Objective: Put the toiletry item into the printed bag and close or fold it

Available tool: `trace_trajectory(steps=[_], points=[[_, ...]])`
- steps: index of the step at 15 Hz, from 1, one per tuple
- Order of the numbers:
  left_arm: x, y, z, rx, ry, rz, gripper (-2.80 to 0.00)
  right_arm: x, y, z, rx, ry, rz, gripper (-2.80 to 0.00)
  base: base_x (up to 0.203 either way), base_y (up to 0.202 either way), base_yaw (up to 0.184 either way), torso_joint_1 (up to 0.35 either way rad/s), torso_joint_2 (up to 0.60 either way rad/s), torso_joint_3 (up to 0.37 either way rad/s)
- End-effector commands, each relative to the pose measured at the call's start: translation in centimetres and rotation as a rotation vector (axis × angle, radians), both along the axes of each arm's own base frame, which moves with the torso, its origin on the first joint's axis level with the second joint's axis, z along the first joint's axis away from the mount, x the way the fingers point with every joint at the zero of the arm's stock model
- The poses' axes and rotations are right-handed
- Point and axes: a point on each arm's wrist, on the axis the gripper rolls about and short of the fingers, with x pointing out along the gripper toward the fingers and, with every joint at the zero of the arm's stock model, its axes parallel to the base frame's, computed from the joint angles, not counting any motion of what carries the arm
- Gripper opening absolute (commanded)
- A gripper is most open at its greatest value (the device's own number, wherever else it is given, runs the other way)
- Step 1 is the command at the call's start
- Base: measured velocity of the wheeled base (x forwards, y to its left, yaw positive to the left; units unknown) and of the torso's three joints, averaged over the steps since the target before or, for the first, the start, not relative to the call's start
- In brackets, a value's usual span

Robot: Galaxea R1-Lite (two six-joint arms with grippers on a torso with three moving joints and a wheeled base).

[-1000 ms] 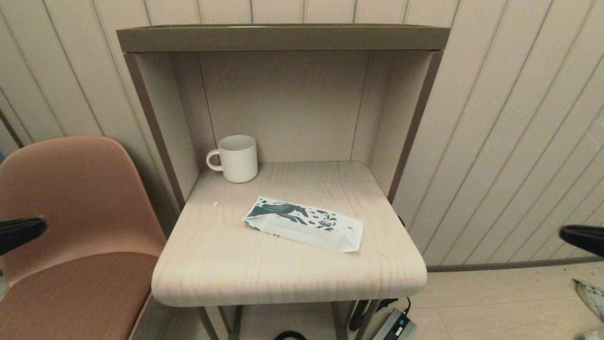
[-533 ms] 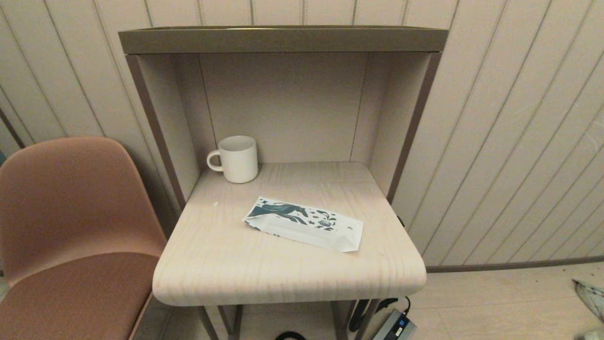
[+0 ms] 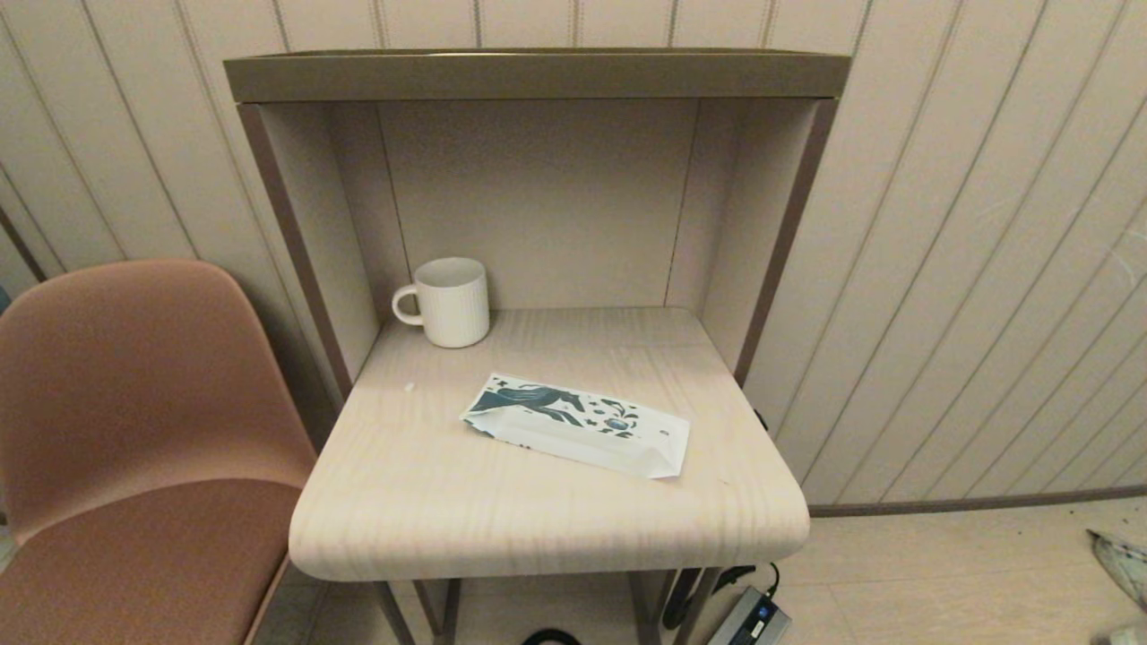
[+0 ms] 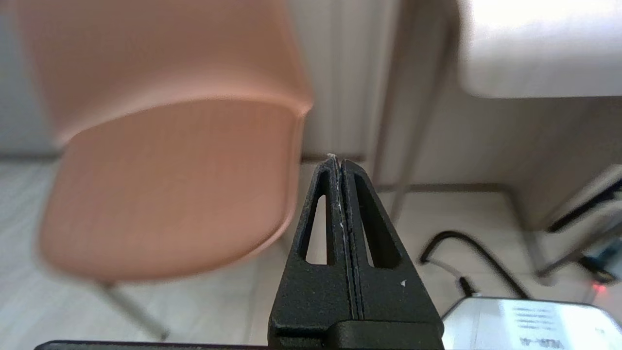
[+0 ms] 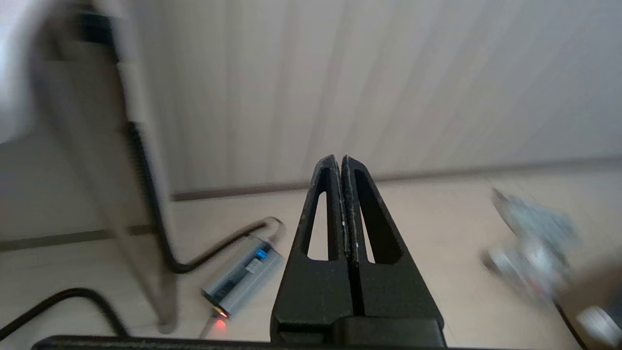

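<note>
The printed bag lies flat and folded over near the middle of the small wooden table, its teal horse print facing up. The toiletry item is out of view. Neither gripper shows in the head view. My left gripper is shut and empty, hanging low beside the brown chair, below the table's edge. Over the floor to the right of the table, my right gripper is also shut with nothing in it.
A white ribbed mug stands at the table's back left inside the shelf alcove. The brown chair is left of the table. A power adapter with cable lies on the floor under the table.
Both gripper tips, seen at the left and right edges of the head view a second ago, have dropped out of that view. The bag and mug have not moved.
</note>
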Motion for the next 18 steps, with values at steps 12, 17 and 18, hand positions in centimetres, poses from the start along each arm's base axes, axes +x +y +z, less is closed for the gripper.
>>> trace_trajectory(steps=[12,17,18], points=[[0.99,-0.12,-0.92,-0.017,-0.090,-0.049,-2.80,-1.41,0.59,-0.74,0.058,-0.149,0.282,-2.80,0.000,0.000,0.000,0.000,0.00,0.000],[1.03,-0.08,-0.83,-0.060,-0.101,-0.028,-2.80,-1.42,0.59,-0.63,0.070,-0.161,0.281,-2.80,0.000,0.000,0.000,0.000,0.00,0.000],[1.03,-0.08,-0.83,-0.060,-0.101,-0.028,-2.80,-1.42,0.59,-0.64,0.071,-0.160,0.281,-2.80,0.000,0.000,0.000,0.000,0.00,0.000]])
